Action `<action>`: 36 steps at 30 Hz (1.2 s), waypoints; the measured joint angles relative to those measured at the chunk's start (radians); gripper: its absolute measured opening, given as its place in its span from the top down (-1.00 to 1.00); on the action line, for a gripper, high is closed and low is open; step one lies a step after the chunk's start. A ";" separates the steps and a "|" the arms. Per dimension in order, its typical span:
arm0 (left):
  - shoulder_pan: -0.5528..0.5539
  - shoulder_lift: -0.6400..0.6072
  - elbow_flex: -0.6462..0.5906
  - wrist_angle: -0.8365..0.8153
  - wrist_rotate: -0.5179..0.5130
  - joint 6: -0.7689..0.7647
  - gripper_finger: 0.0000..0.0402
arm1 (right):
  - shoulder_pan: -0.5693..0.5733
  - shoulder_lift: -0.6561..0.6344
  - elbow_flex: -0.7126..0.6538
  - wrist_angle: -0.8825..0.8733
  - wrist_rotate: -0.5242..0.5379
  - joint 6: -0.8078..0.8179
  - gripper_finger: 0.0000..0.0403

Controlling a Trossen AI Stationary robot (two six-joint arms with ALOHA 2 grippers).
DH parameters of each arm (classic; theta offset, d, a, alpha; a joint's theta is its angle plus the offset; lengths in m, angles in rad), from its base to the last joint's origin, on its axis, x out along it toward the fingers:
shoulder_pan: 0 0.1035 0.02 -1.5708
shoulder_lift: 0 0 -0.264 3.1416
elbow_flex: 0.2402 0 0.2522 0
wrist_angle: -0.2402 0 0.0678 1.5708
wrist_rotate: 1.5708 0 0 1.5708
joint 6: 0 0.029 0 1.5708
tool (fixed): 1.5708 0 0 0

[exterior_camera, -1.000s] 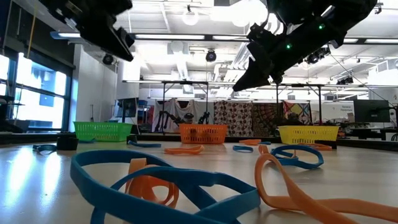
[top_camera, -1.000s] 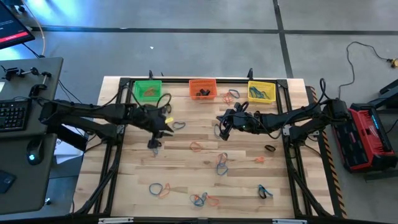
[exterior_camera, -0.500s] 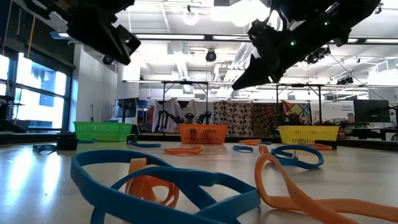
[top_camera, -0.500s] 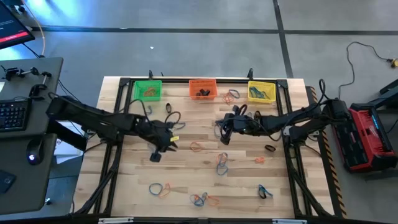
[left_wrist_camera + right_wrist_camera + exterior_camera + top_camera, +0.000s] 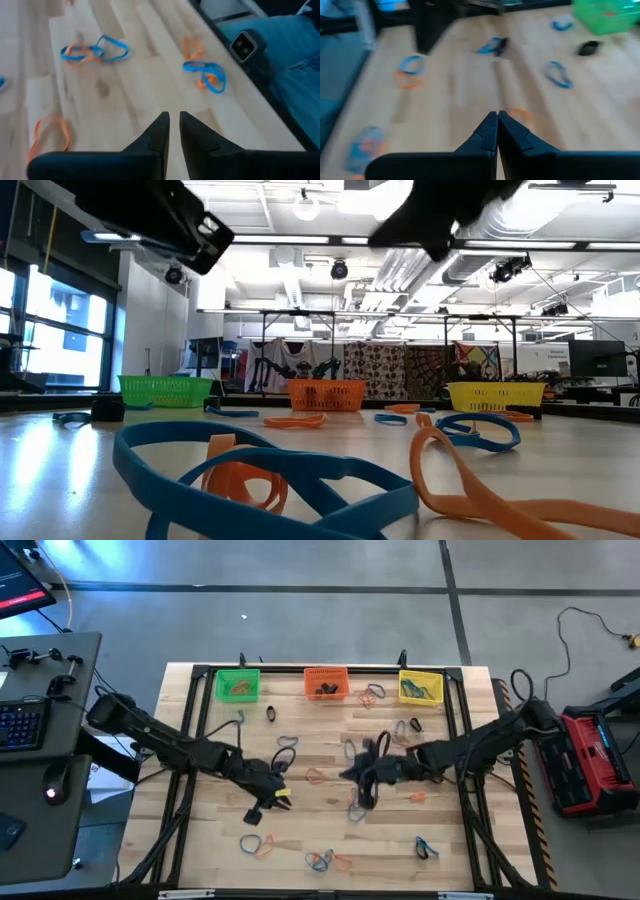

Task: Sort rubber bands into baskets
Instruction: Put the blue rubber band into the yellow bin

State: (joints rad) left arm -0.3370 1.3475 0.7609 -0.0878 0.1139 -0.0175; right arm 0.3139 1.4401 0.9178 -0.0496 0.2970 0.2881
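Your three baskets sit in a row along the far edge: green [image 5: 237,686], orange [image 5: 325,682], yellow [image 5: 420,687], each already with a few bands inside, which keeps the near boards free as the picking ground. Most bands [image 5: 356,798] still lie loose there, scattered from mid-table toward the near edge, with a few strays just beside the orange and yellow baskets. Your left gripper [image 5: 272,800] hangs over the boards left of centre; its wrist view shows the fingers [image 5: 159,134] nearly together with a thin slit between them and nothing in it, so it carries no band. It points toward the blue-and-orange tangles [image 5: 205,74] ahead, which I judge to be the reason it sits so far from the baskets: it is out hunting for a pick. Your right gripper [image 5: 362,775] is mid-table, high above an orange band [image 5: 318,776] and the blue one near it; its fingers [image 5: 490,134] are pressed tight together and empty. With both tools empty, sorting is only partly done, and either must spread before it can take anything.
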 joint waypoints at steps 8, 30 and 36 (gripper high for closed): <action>-0.067 0.051 0.000 0.146 -0.001 -0.048 0.99 | 0.148 0.170 0.201 -0.142 -0.047 0.098 1.00; -0.299 0.455 0.102 0.423 -0.229 -0.419 0.52 | 0.211 0.250 0.332 -0.433 -0.149 0.072 1.00; -0.315 0.521 0.184 0.305 -0.306 -0.340 0.31 | 0.210 0.250 0.332 -0.434 -0.148 0.052 1.00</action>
State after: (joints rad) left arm -0.6521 1.8681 0.9449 0.2168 -0.1919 -0.3571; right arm 0.5240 1.6897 1.2503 -0.4831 0.1490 0.3396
